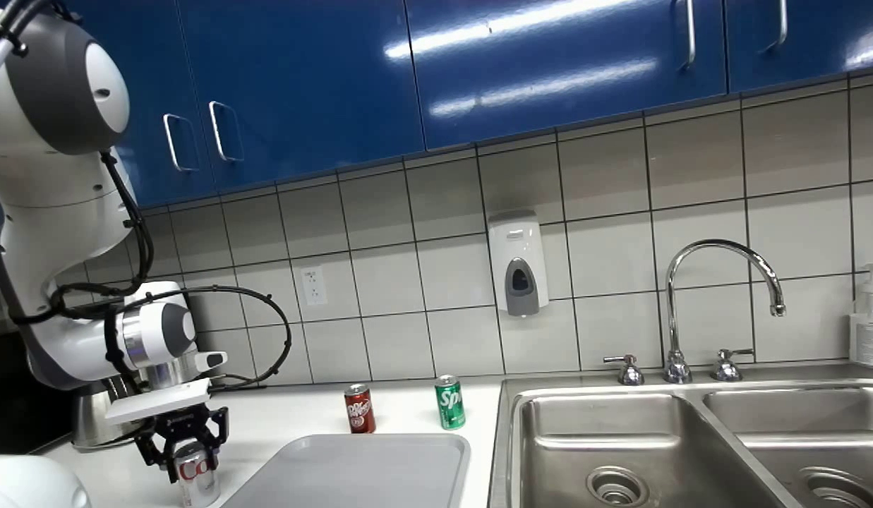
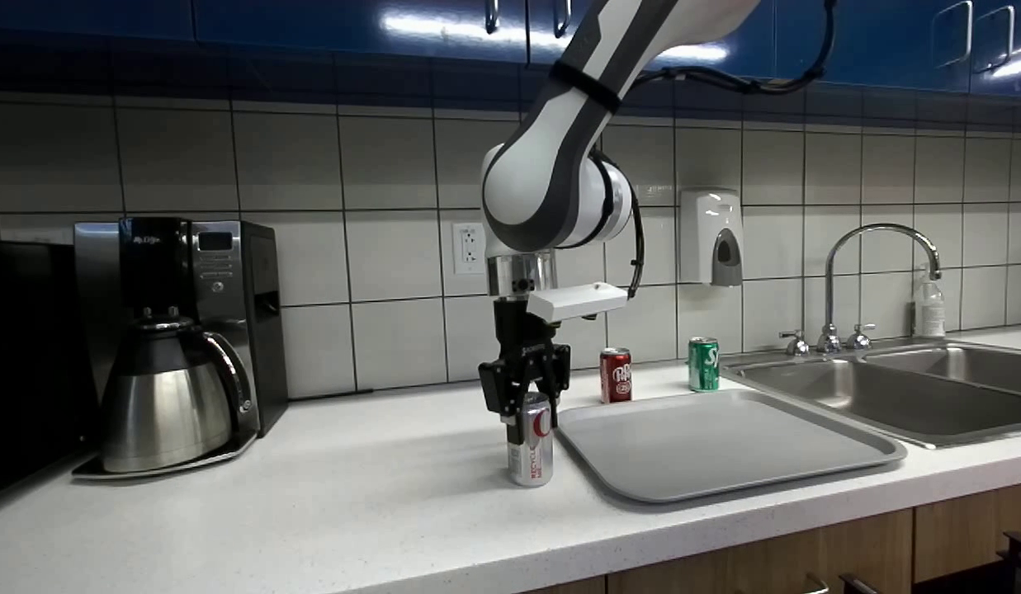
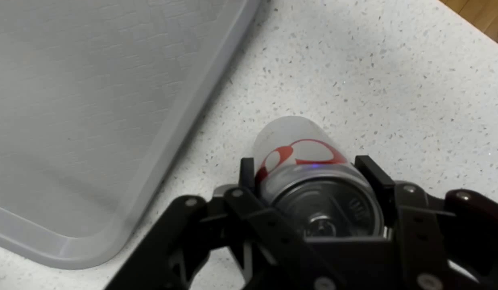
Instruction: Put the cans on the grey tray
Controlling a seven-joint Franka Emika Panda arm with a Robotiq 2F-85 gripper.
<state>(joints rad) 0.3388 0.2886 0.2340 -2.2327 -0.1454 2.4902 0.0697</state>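
On the white tabletop (image 2: 328, 511) I see the grey tray (image 2: 725, 445), lying flat. Just beside it, the hand (image 2: 534, 427) is closing on the upright silver-white can (image 2: 533, 459). Beyond the tray stand the dark red can (image 2: 616, 376) and the green can (image 2: 703, 365).

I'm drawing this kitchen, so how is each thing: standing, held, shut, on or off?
Tray: flat, no cans on it
Silver can: upright beside the tray, between the fingers
Gripper: closing on the silver can
Red can: upright, not held
Green can: upright, not held
Pot: upright in the coffee maker
Tap: no water running
Blue cupboards: shut
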